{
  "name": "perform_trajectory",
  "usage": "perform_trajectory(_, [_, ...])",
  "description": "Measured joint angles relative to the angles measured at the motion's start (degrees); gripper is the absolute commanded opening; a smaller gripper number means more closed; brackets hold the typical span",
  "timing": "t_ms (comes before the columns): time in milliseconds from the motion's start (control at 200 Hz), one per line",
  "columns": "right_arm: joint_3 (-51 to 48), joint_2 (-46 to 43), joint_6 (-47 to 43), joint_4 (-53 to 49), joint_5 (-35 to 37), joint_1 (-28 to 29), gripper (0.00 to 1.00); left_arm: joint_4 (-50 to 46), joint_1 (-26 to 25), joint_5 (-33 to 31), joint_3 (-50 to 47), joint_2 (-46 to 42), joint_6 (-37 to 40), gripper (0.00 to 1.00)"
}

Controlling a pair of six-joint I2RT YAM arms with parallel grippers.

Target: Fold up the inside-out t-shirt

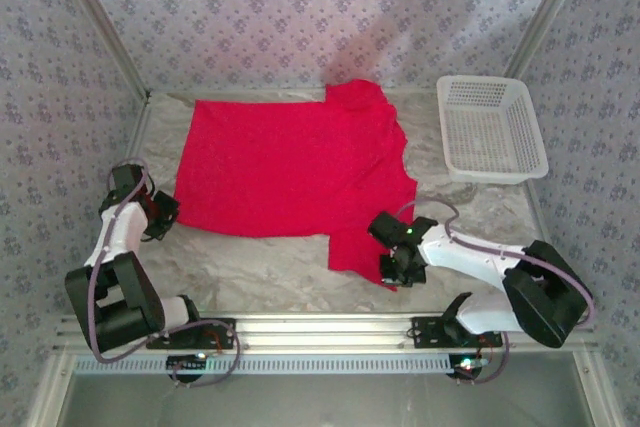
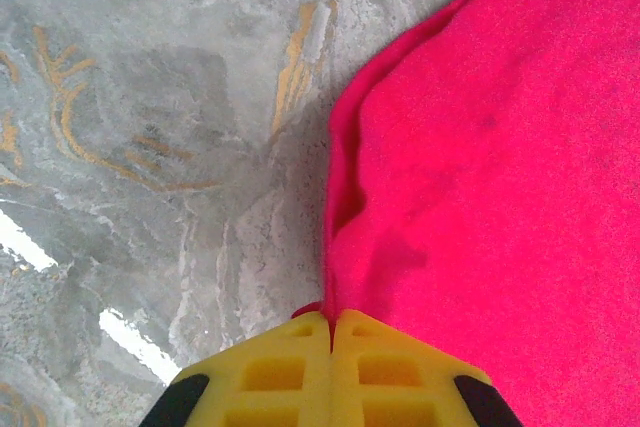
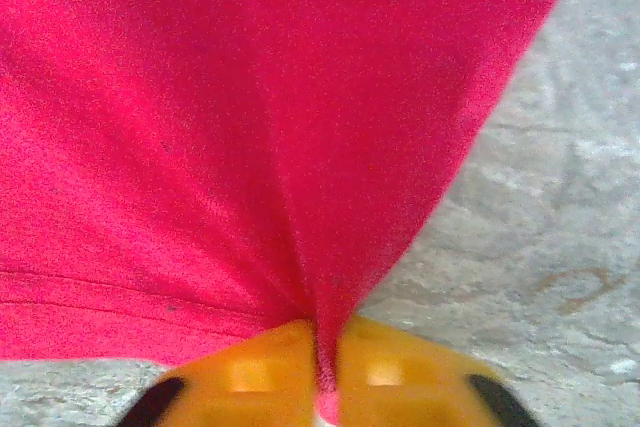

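l end effector (image 2: pixel 332 322) clenched on t-shirt (image 2: pixel 480 147) corner, r end effector (image 3: pixel 325 337) pinching sleeve

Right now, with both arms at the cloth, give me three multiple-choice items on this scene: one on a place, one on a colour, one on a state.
1. Where does the basket stand?
A. At the far right of the table, apart from the shirt
B. On top of the shirt
C. Between the two arm bases

2. What colour is the shirt?
A. Blue
B. Red
C. White

3. What state is the right gripper in?
A. Open above bare table
B. Shut on the basket's rim
C. Shut on a fold of the shirt

Answers:
1 A: the top view shows bare table between the basket and the shirt.
2 B: the cloth is bright red in every view.
3 C: the right wrist view shows red fabric pinched between the closed yellow fingers.
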Motion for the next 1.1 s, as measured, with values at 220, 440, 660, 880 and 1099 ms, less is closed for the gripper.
perform_trajectory(220, [6.1,-6.0,-0.4,-6.2,1.0,-0.1,0.0,-5.3,0.0,0.4,0.9,-5.9,0.1,0.0])
perform_trajectory(440, [9.9,-19.0,0.6,-14.4,0.9,-0.3,0.0,-11.7,0.1,1.5,2.7,-14.3,1.2,0.0])
perform_trajectory(660, [11.2,-25.8,4.4,-22.1,-1.4,-0.3,0.0,-18.7,0.1,3.5,3.2,-23.3,1.7,0.0])
perform_trajectory(880, [21.8,-20.7,2.5,-25.4,-1.9,-5.0,0.0,-19.9,0.1,4.1,3.8,-22.4,2.1,0.0])
perform_trajectory(1099, [32.4,-5.0,-5.6,-20.4,-0.7,-14.5,0.0,-14.9,0.1,4.1,4.8,-11.8,2.0,0.0])
